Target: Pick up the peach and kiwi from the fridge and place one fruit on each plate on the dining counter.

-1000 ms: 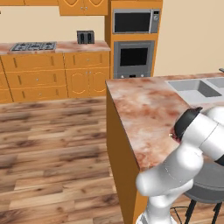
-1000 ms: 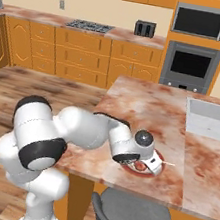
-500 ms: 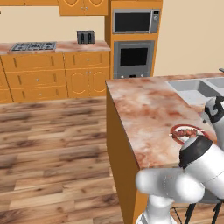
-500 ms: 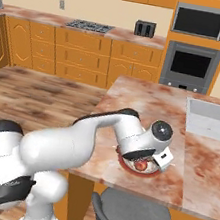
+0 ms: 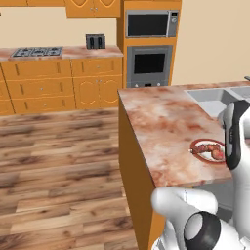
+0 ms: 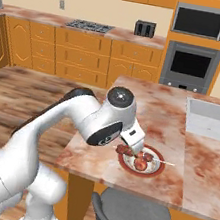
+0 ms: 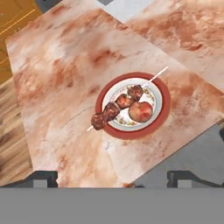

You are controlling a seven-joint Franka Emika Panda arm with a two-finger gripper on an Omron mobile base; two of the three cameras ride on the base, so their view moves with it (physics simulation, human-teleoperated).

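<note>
Item: peach [image 7: 140, 111] – sits on red-rim plate [image 7: 164, 109], touching a meat skewer [image 7: 117, 106] laid across same plate; plate near counter [image 7: 65, 74] edge.
Gripper [image 7: 112, 177]: fingers wide apart, nothing held, above plate.
Status (est.): 1 fruit placed; kiwi + 2nd plate outstanding.
Risks: arm [image 6: 74, 121] swinging off low → clips skewer stick, drags plate twd edge, peach rolls off. Kiwi put on this plate by mistake → task fails.
</note>
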